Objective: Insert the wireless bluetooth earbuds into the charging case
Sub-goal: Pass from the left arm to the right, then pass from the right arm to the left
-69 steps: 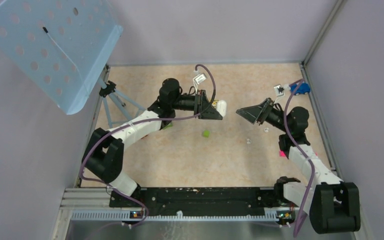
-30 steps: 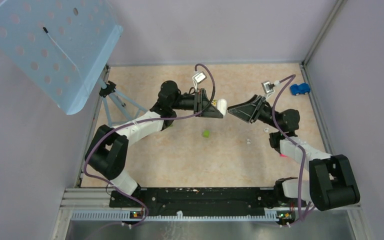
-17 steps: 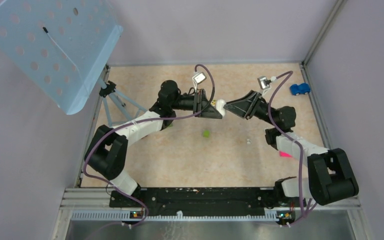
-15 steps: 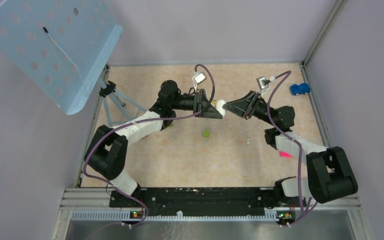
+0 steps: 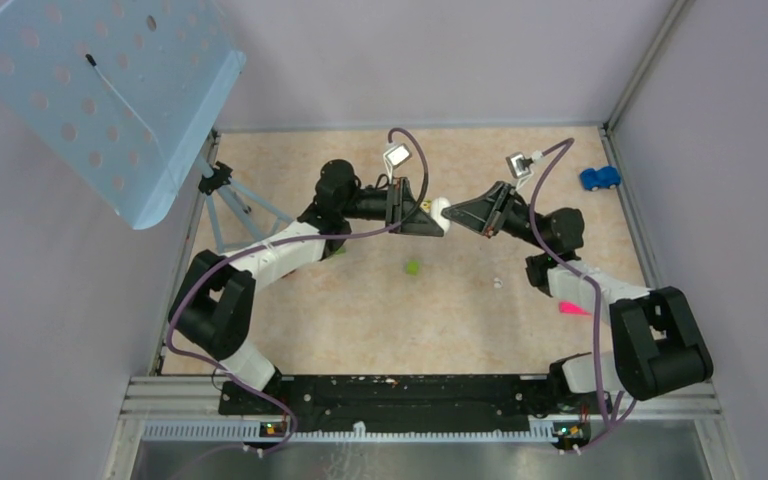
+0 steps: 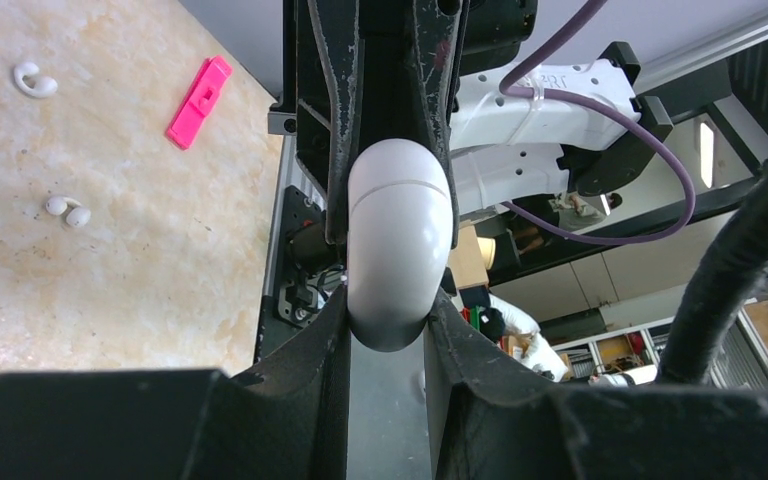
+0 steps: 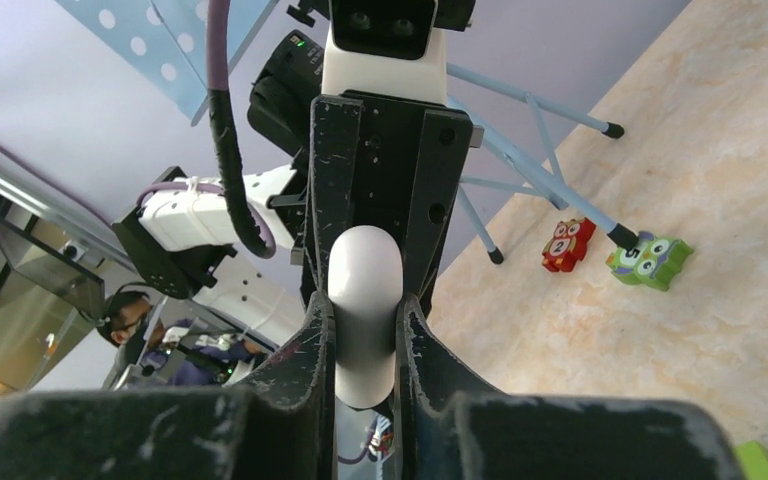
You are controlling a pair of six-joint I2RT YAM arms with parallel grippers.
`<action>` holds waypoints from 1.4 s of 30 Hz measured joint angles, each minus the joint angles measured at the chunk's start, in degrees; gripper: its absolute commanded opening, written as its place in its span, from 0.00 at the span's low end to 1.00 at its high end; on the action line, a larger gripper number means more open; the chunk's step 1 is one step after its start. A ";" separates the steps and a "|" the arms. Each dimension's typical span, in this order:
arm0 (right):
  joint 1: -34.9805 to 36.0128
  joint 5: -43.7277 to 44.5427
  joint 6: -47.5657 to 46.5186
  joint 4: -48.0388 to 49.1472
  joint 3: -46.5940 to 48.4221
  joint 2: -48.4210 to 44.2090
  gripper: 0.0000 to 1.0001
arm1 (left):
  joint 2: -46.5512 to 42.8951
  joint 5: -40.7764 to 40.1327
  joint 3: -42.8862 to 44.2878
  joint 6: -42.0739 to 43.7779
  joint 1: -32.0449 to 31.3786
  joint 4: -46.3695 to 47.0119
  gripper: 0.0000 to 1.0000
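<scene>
The white pill-shaped charging case hangs in the air above the table's middle, its lid closed. My left gripper is shut on one end of it. From the opposite side my right gripper is shut on the other end. The two grippers face each other tip to tip. Two small white earbuds lie on the table in the left wrist view, one C-shaped and the other two-lobed. One earbud shows in the top view, left of the right arm.
A green toy cube lies below the grippers. A pink piece sits by the right arm and a blue toy car at the far right. A tripod and a blue perforated panel stand left. Red and green blocks lie near the tripod.
My right gripper swung left up to the case and closed its jaws on the free end. The left gripper kept still, holding the case.
</scene>
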 measured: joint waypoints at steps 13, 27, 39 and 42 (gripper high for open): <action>0.37 0.39 2.51 1.05 0.22 0.96 0.00 | -1.31 -1.84 0.83 5.77 0.55 -6.16 0.85; 0.20 0.63 5.31 1.05 -2.47 -1.03 0.00 | -18.47 -13.29 -1.95 23.28 1.92 -21.07 0.99; 0.04 0.87 6.25 1.07 -2.49 -2.21 0.00 | -12.87 -12.50 -10.36 10.34 1.95 -6.29 0.99; 0.04 0.87 6.23 0.81 -2.49 -2.64 0.00 | -11.47 -12.35 -10.82 7.21 1.90 -2.58 0.95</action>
